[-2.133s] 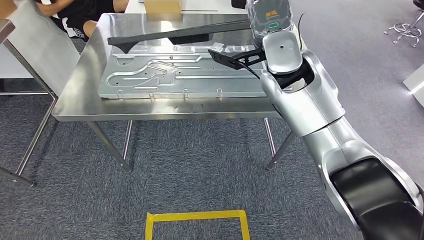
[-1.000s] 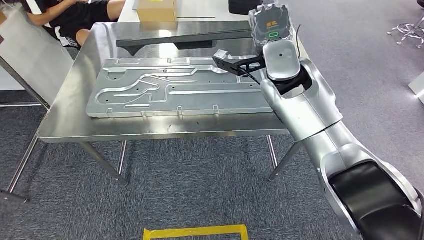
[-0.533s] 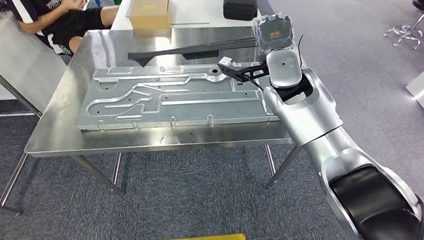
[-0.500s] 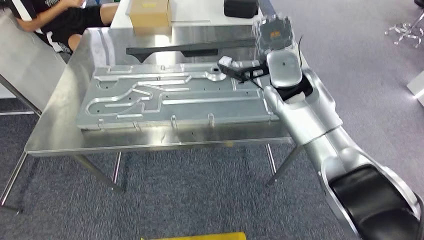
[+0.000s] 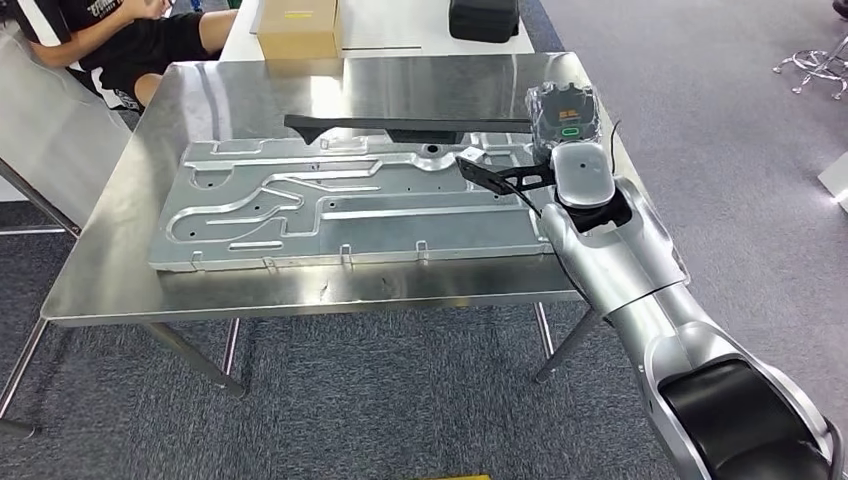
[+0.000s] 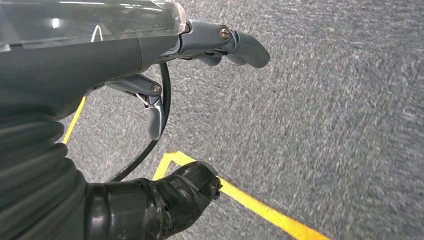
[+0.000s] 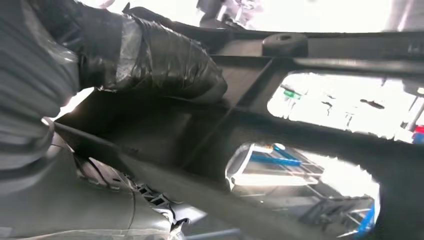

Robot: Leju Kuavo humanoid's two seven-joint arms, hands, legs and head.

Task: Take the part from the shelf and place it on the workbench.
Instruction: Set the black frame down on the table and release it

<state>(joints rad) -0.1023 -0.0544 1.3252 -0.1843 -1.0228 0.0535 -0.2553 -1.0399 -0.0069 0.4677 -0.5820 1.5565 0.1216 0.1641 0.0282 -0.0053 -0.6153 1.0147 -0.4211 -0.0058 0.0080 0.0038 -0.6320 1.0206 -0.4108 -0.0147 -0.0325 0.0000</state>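
The long black part (image 5: 405, 124) is held at one end by the right robot hand (image 5: 563, 112), whose dark fingers (image 7: 165, 60) are seen in the right wrist view wrapped over the part's ribbed frame. The part is carried across the far side of the bench (image 5: 120, 285), above the large pressed metal panel (image 5: 350, 210) that lies flat on the steel top; whether its free end touches the surface cannot be told.

Compared with two seconds ago, the whole scene has shifted in the head view: the bench now sits lower and closer in the picture, and the yellow floor marking has nearly slid out at the bottom edge. This is read as the robot having stepped nearer, not as the bench having moved. The part, which was tilted with its far end low, is now held close to level and seems lower over the bench.

The carrying step is therefore judged nearly done, and setting down and letting go are what remain. The landing spot is likely the bare strip behind the panel, so care is needed that the part is not dropped across the panel's raised ribs.

The left robot hand (image 6: 220, 45) hangs over the grey carpet, fingers loosely apart and holding nothing. A cardboard box (image 5: 297, 25) stands on the table beyond, and a seated person (image 5: 120, 40) is at the far left.
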